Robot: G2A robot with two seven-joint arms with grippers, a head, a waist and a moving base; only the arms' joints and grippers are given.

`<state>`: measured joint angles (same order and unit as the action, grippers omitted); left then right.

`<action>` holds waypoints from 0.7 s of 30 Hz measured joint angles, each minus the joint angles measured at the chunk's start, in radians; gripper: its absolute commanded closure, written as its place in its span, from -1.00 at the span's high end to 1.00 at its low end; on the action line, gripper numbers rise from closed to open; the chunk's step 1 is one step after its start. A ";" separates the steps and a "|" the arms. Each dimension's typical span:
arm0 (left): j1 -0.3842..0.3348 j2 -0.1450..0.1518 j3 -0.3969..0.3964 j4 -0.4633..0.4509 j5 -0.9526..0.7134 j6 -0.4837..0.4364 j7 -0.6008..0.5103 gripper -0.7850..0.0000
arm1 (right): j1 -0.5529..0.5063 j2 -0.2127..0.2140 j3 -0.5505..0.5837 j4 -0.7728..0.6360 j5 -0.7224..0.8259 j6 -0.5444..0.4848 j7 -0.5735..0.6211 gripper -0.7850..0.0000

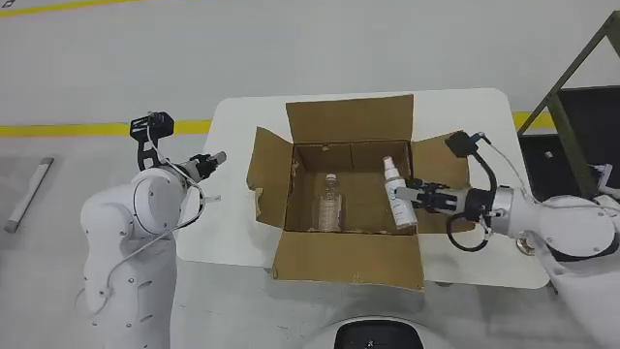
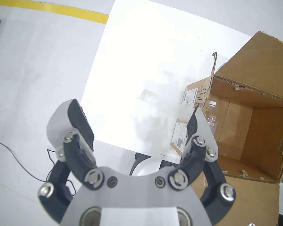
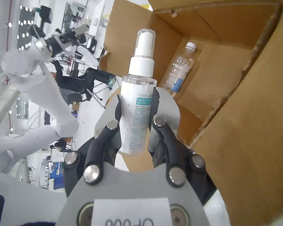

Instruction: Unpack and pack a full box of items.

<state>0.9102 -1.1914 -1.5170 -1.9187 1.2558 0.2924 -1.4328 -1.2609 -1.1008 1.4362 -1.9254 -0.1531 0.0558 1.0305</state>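
An open cardboard box (image 1: 349, 252) stands on the white table (image 1: 232, 223), its flaps folded out. A clear plastic water bottle (image 1: 330, 203) lies on the box floor; it also shows as the water bottle (image 3: 178, 71) and the bottle (image 2: 211, 115). My right gripper (image 1: 415, 198) hangs over the box's right side, shut on a white spray bottle (image 1: 395, 192). The spray bottle (image 3: 138, 90) sits between the pads (image 3: 118, 109) with its nozzle pointing away from the wrist. My left gripper (image 2: 135, 118) is open and holds nothing, off the table's left edge, apart from the box (image 2: 252, 109).
The table's left part (image 2: 136, 55) is bare white surface. A yellow floor line (image 1: 97, 129) runs behind the table. A grey tube (image 1: 27, 194) lies on the floor at far left. A dark green frame (image 1: 581, 68) stands at the right.
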 measured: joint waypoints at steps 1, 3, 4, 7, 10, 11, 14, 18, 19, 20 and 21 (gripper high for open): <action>0.000 0.000 0.000 0.000 0.000 0.000 0.000 1.00 | 0.002 0.000 -0.012 0.003 -0.004 0.002 -0.001 -1.00; 0.000 0.000 0.000 0.000 0.000 0.000 0.000 1.00 | 0.001 0.000 -0.005 0.002 -0.002 0.002 -0.001 -1.00; 0.000 0.000 0.000 0.000 0.000 0.000 0.000 1.00 | 0.001 0.000 -0.002 0.001 -0.001 0.002 0.000 -1.00; 0.000 0.000 0.000 0.000 0.000 0.000 0.000 1.00 | 0.001 0.000 -0.001 0.001 -0.001 0.001 0.000 -1.00; 0.000 0.000 0.000 0.000 0.000 0.000 0.000 1.00 | 0.001 0.000 -0.001 0.001 -0.001 0.001 0.000 -1.00; 0.000 0.000 0.000 0.000 0.000 0.000 0.000 1.00 | 0.001 0.000 -0.001 0.001 -0.001 0.001 0.000 -1.00; 0.000 0.000 0.000 0.000 0.000 0.000 0.000 1.00 | 0.000 0.000 -0.001 0.001 -0.001 0.001 0.000 -1.00; 0.000 0.000 0.000 0.000 0.000 0.000 0.000 1.00 | 0.002 -0.004 -0.028 0.019 -0.029 0.011 -0.086 -1.00; 0.000 0.000 0.000 0.000 0.000 0.000 0.000 1.00 | 0.011 -0.007 -0.043 0.029 -0.038 0.018 -0.116 -1.00; 0.000 0.000 0.000 0.000 0.000 0.000 0.000 1.00 | 0.024 -0.011 -0.061 0.042 -0.043 0.028 -0.147 -1.00; 0.000 0.000 0.000 0.000 0.000 0.000 0.000 1.00 | 0.045 -0.016 -0.091 0.063 -0.056 0.045 -0.186 -1.00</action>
<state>0.9102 -1.1914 -1.5170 -1.9186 1.2558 0.2924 -1.4329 -1.2162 -1.1164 1.3457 -1.8620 -0.2086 0.1006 0.8444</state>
